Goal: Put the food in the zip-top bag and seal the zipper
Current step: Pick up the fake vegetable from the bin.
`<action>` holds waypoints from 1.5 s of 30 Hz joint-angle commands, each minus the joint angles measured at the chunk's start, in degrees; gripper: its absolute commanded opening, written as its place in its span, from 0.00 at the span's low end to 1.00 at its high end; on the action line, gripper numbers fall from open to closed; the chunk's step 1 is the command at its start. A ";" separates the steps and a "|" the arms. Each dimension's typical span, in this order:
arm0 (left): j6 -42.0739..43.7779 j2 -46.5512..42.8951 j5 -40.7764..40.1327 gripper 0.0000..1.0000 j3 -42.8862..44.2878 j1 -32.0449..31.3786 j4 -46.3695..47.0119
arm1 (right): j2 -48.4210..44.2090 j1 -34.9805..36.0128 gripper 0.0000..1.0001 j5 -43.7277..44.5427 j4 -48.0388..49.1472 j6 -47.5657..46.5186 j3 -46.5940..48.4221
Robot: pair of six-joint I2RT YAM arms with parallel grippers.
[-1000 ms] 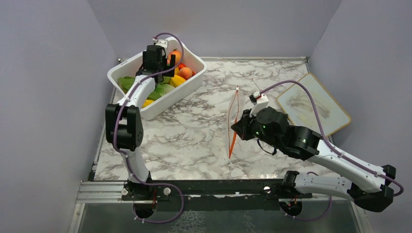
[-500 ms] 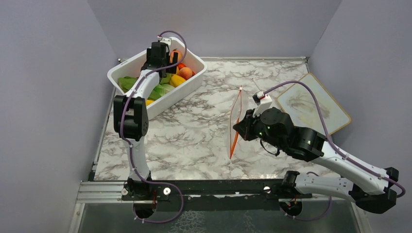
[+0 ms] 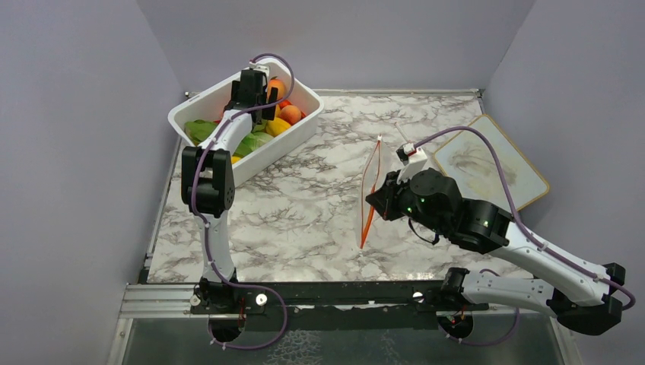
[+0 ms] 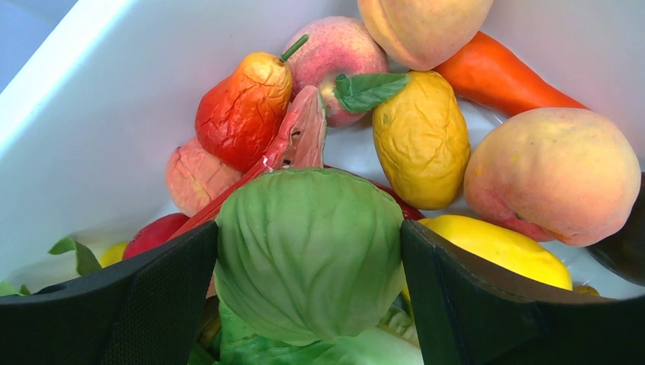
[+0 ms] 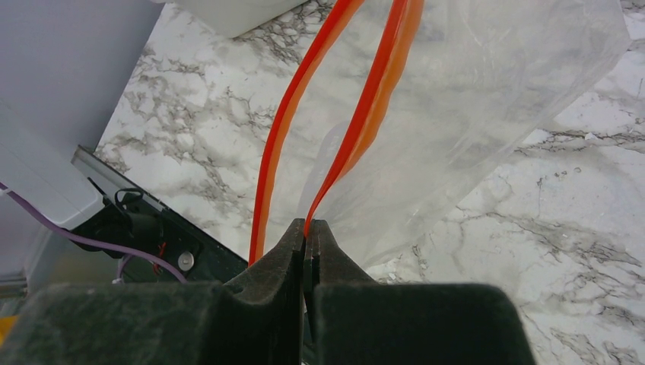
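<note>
left wrist: left gripper [image 4: 308,237] spread astride cabbage [image 4: 304,262] | right wrist: right gripper [image 5: 306,226] pinching zipper [image 5: 367,114]

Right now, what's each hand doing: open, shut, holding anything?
Left hand: open, straddling the round green cabbage; whether it grips yet cannot be told.
Right hand: shut on the orange-red zipper strip of the clear thin plastic bag.

Marble table [image 3: 304,213] in view, white tub [image 3: 278,148] sitting on its far left corner. Over on the far right, a flat framed board [image 3: 523,171] lies.
</note>
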 commanded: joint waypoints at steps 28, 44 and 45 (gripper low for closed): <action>-5.91 -21.63 11.82 0.49 -8.18 0.21 -1.95 | 4.24 0.09 0.01 10.24 -9.91 9.13 1.51; -24.18 -48.33 41.59 0.39 -31.30 0.12 7.53 | 12.06 0.07 0.01 16.71 -26.00 4.65 19.57; -25.35 -49.63 43.70 0.39 -32.76 0.12 8.04 | 12.70 0.09 0.01 17.41 -28.04 4.61 20.70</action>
